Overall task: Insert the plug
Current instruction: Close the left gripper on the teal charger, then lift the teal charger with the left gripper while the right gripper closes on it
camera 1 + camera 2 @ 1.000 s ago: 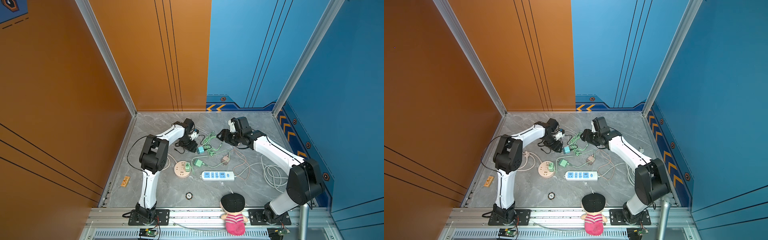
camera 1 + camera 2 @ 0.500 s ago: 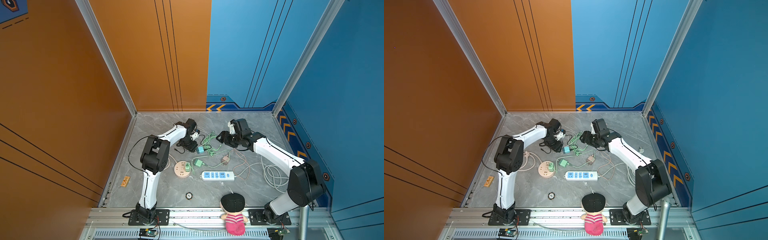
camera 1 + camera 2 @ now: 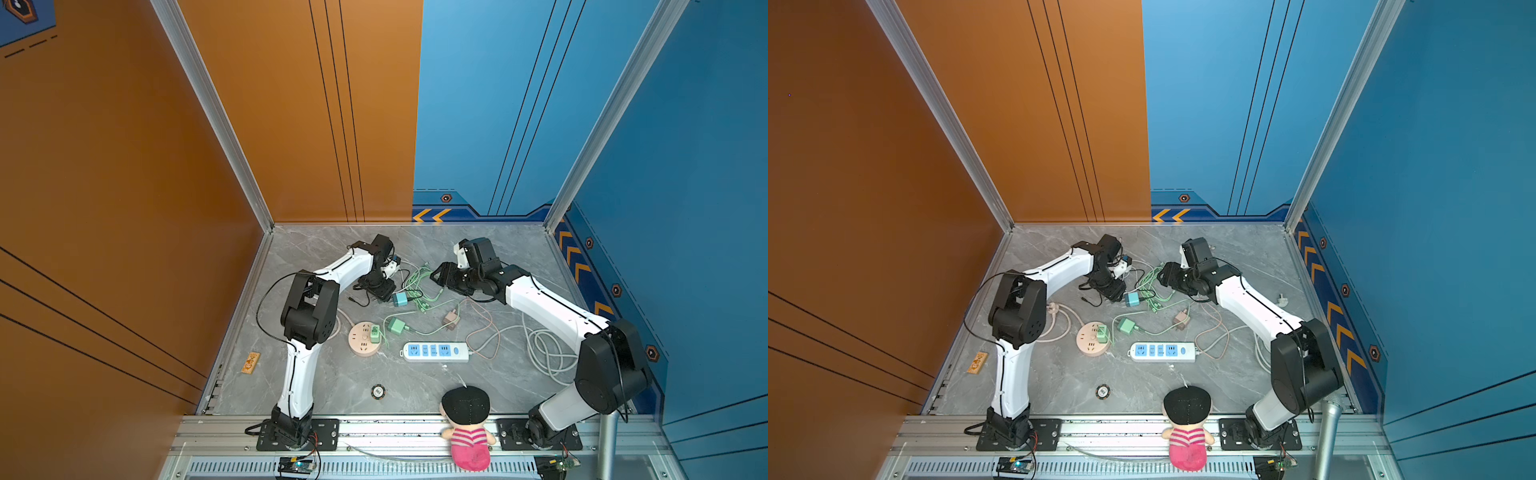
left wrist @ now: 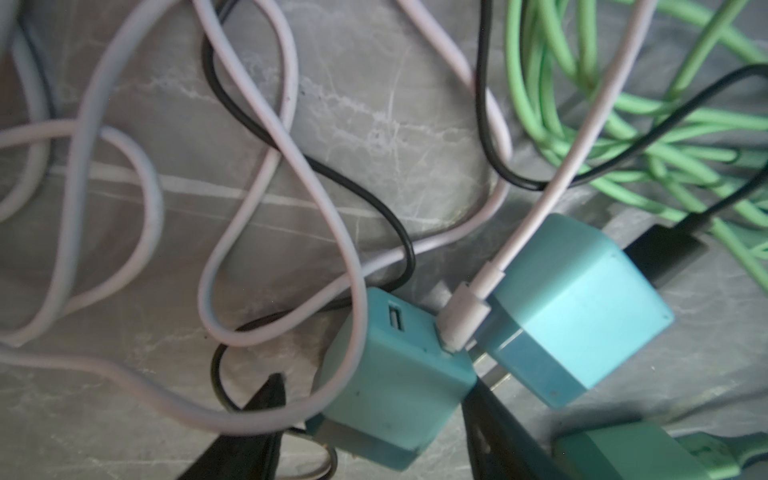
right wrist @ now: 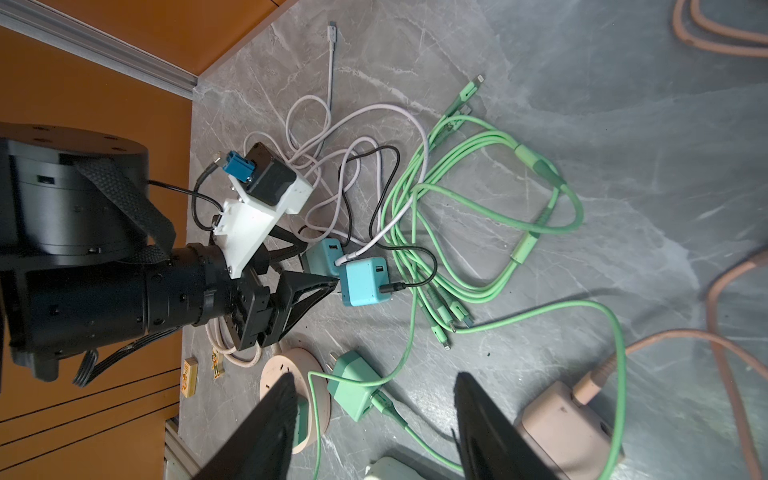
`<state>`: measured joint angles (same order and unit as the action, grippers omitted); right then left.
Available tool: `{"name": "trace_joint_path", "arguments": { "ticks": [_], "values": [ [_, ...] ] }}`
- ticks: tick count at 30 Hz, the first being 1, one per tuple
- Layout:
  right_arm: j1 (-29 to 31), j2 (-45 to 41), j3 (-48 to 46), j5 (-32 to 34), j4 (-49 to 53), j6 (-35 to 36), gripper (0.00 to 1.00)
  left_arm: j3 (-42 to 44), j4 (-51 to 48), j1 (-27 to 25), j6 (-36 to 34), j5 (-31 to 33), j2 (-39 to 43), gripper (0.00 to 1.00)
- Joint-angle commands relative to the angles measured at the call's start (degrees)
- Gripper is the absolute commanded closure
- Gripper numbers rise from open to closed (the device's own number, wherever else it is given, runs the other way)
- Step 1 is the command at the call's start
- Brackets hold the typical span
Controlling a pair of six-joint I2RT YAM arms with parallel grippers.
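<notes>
Left gripper [image 4: 374, 384] is down on the table [image 3: 332, 374]. Jaws partway open, straddling a teal charger cube [image 4: 399, 365]. One finger [image 4: 490, 424] lies against the cube's side. The opposite one stands off it, with a loop of white cable [image 4: 266, 174] in the gap, so the cube is not clamped. The white cable's connector is seated in this cube.

A paler teal cube [image 4: 582, 307] sits just beside it, with a black lead [image 5: 392, 286] plugged in.

In a top view, from the left gripper:
- paler cube at 4 o'clock, close
- round pink socket [image 3: 361, 343] at 7 o'clock, with a green plug [image 3: 375, 333] seated in it
- power strip [image 3: 434, 351] at 5 o'clock, all outlets bare
- tangle of green cables [image 3: 419, 282] at 3 o'clock
- right gripper [image 3: 436, 276] just past the tangle, jaws wide apart, nothing between them
</notes>
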<state>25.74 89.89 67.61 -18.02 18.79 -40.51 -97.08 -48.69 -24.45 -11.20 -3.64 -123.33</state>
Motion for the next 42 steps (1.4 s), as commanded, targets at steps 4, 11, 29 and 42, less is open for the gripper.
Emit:
{"name": "trace_joint_path", "arguments": {
  "ticks": [4, 11, 29, 42],
  "values": [
    [0.37, -1.47, -0.91, -0.34, -0.93, -0.55, 0.38, 0.42, -0.87, -0.11, -1.61, -1.03, 0.39, 0.36],
    [0.56, -1.47, -0.89, -0.44, -1.06, -0.8, 0.38, 0.75, -0.88, 0.01, -2.02, -2.46, 0.19, 0.45],
    [0.63, -1.5, -0.78, -1.26, -2.39, -0.81, 0.38, 1.2, -0.9, 1.68, -1.98, -3.63, 3.7, 0.57],
    [5.04, 5.11, 5.31, -5.16, -5.6, -0.96, 0.39, 4.01, -0.92, 2.03, -1.48, -6.89, 13.61, 0.59]
  ]
}}
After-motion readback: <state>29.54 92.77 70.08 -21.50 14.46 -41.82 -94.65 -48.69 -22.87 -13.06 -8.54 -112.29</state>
